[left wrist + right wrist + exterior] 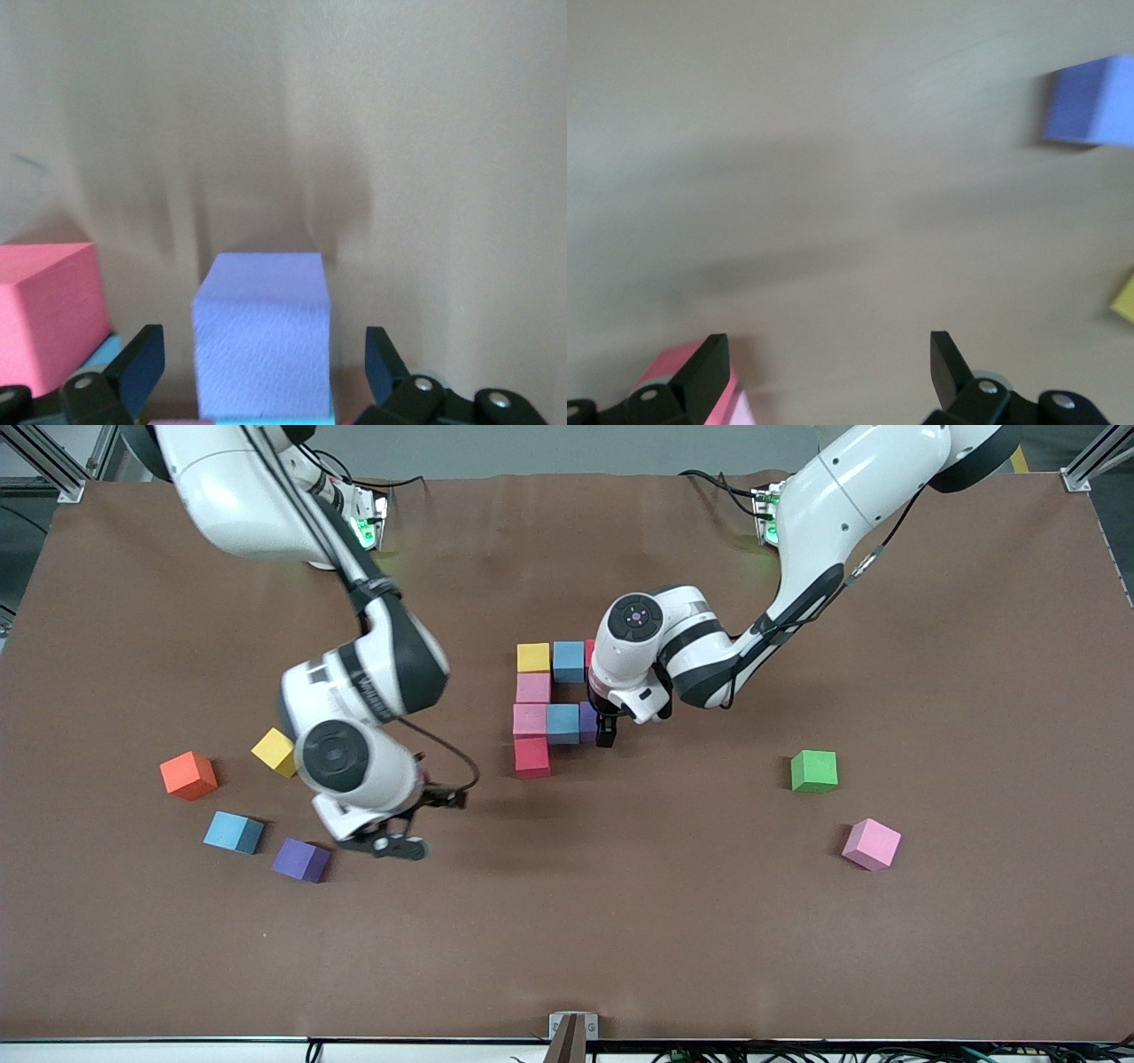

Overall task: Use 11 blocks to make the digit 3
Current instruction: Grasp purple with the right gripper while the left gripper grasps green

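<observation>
Left wrist view: left gripper point(266, 372) jaws wide astride purple block point(262, 332), not gripping; right gripper point(394, 841) wide, empty, over table point(620, 921).

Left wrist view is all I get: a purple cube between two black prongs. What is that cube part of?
Observer: The left pincer stands open around the purple cube, which ends a row of three with a blue cube and a pink cube in a half-built figure.
Operator: Where is the other arm?
Observer: The right pincer hangs open over the table by a loose purple cube, toward the right arm's end.
Operator: Any more loose cubes?
Observer: Yes, a green cube and a loose pink cube lie apart toward the left arm's end.
</observation>
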